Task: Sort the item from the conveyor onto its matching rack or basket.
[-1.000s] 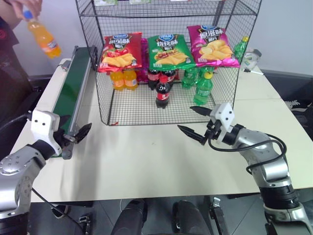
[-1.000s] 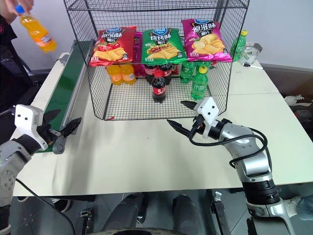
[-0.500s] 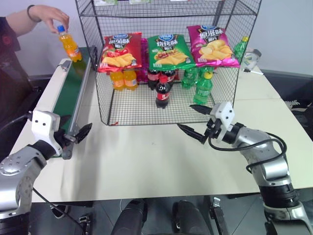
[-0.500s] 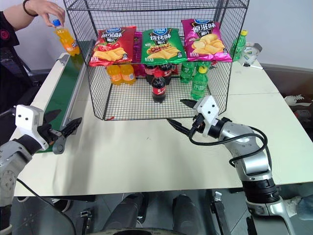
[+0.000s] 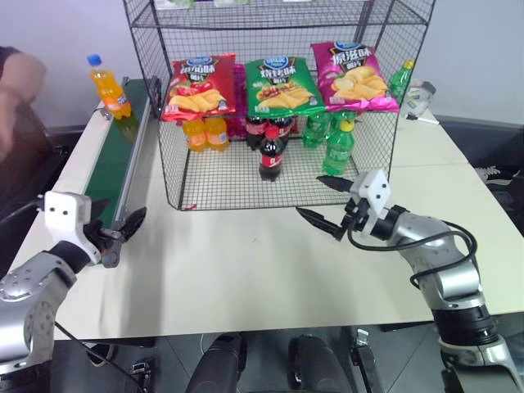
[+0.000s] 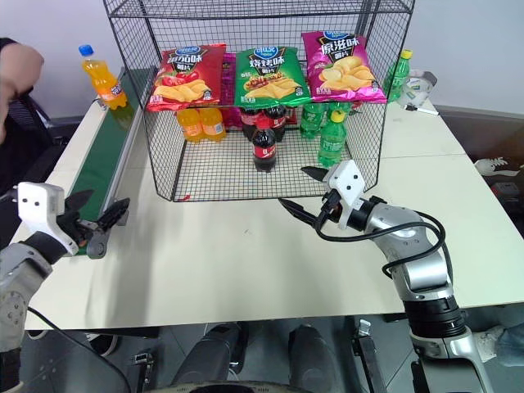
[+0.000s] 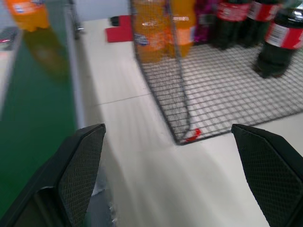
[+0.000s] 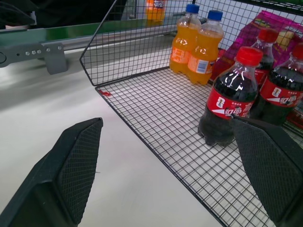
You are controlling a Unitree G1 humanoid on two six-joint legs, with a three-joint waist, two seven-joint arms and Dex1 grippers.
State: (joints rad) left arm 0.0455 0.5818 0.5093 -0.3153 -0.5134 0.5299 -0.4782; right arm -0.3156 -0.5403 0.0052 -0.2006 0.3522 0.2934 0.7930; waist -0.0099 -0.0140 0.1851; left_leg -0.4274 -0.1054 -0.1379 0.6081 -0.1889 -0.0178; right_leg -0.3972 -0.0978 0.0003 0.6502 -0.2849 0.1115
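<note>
Orange soda bottle (image 5: pixel 107 85): upright on the far end of the green conveyor belt (image 5: pixel 115 160), nobody touching it.
Wire rack (image 5: pixel 278 98): on the white surface (image 5: pixel 246 262), beside the conveyor.
Left hand (image 5: pixel 117 235): fingers spread, empty, at the belt's near end.
Right hand (image 5: pixel 326 202): fingers apart, empty, before the rack.

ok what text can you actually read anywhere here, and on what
Red chip bag: large white Chinese characters, too small to read.
Green chip bag: the same, unreadable.
Pink chip bag: the same, unreadable.
Cola bottle label: white script, blurred.
Orange soda bottle label: too small to read.
</note>
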